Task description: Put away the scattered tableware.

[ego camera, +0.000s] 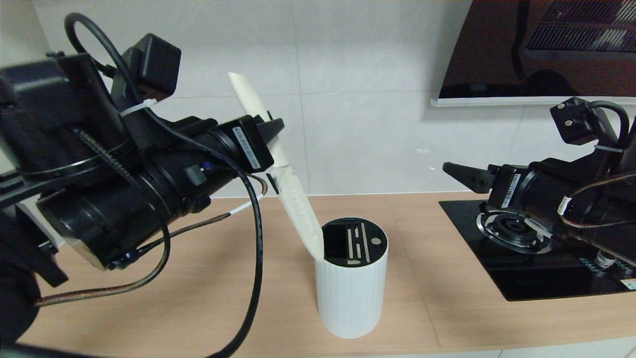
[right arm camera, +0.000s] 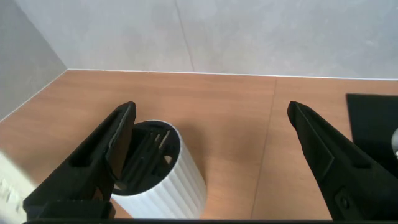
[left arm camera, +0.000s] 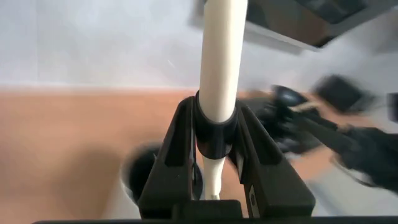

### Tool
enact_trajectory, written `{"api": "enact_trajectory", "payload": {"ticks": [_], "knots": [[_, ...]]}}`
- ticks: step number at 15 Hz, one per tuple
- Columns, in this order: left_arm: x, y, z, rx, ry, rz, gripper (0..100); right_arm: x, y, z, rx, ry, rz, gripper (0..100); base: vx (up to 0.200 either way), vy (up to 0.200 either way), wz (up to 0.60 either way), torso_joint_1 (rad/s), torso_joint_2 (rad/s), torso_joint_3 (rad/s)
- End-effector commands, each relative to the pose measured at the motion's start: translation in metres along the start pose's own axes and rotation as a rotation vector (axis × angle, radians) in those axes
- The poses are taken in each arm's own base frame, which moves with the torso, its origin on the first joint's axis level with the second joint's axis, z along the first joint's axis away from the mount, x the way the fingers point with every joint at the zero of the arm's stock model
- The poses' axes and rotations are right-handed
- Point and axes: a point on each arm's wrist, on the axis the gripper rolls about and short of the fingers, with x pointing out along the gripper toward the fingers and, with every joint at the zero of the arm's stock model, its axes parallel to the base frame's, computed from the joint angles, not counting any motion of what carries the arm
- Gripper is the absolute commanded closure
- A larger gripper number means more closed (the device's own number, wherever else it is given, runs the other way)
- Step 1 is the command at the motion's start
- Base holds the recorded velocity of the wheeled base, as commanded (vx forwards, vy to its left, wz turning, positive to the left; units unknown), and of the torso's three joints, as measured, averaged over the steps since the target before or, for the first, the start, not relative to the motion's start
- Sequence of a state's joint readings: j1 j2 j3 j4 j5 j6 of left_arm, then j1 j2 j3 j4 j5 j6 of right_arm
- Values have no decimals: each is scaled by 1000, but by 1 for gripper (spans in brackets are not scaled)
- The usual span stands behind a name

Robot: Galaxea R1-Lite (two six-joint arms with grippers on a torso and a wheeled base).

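My left gripper point(ego camera: 272, 149) is shut on a white knife point(ego camera: 288, 179) and holds it tilted, handle up, blade tip at the rim of a white ribbed holder point(ego camera: 352, 293) with a black slotted top point(ego camera: 354, 239). In the left wrist view the fingers point(left arm camera: 180, 149) clamp the white knife handle point(left arm camera: 221, 68) above the holder point(left arm camera: 140, 180). My right gripper point(ego camera: 459, 174) hangs open over the counter to the right of the holder, with nothing between its fingers point(right arm camera: 93, 162). The holder point(right arm camera: 165, 171) stands below it in the right wrist view.
The wooden counter point(ego camera: 198, 298) runs along a white tiled wall point(ego camera: 357, 99). A black gas hob point(ego camera: 521, 248) with a burner point(ego camera: 512, 228) is set into the counter at the right, under a dark range hood point(ego camera: 541, 49).
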State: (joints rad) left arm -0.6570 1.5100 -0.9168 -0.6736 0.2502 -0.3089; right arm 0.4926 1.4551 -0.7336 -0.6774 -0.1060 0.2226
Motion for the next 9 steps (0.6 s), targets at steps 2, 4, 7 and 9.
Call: {"api": "enact_trajectory", "payload": {"ticks": [2,4,7,9], "knots": [[14,-6,-11,53,5,45,100,-3,0,1,-1,-2,2,0,0,0,0,0,0,0],[14,-14,-19,76,4,116,100,-2,0,-1,-1,7,0,0,0,0,0,0,0,0],[18,-22,-28,158,-1,215,100,2,-1,-5,-4,24,-5,0,0,0,0,0,0,0],[26,-25,-30,163,-19,269,100,2,-1,-5,-4,24,-5,0,0,0,0,0,0,0]]}}
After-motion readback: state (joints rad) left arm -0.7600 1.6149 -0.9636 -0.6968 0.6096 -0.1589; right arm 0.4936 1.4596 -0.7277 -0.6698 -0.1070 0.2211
